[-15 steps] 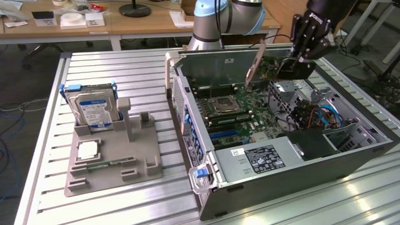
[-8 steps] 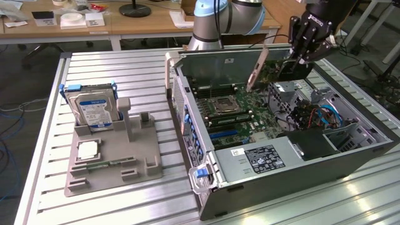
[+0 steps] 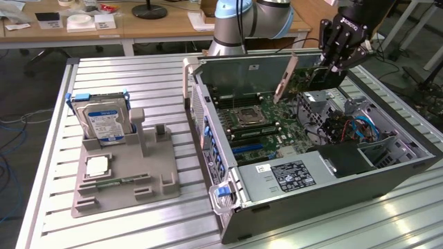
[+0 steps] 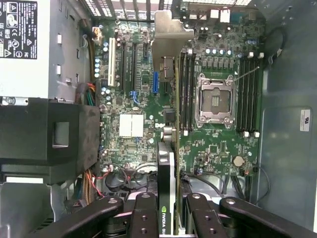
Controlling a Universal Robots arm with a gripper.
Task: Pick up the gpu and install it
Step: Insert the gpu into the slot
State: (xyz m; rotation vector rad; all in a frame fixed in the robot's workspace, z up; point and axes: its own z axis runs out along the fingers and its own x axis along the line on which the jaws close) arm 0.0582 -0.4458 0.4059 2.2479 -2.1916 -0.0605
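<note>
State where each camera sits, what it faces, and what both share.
Exterior view: off the arm, looking down on the open case; arm and end effector show.
Wrist view: on the wrist, facing the motherboard inside the case; end effector fingers show.
Shared: the gpu held by the end effector, and the motherboard.

Black metal fingers [image 4: 143, 215] gripping an edge-on green gpu card with black cooler [image 4: 166, 168], silver metal bracket [image 4: 171, 34] at its far end, over a green motherboard [image 4: 213, 148], empty silver processor socket [image 4: 215, 101] flanked by black memory slots [image 4: 185, 89], grey power supply [image 4: 29, 54]
</note>
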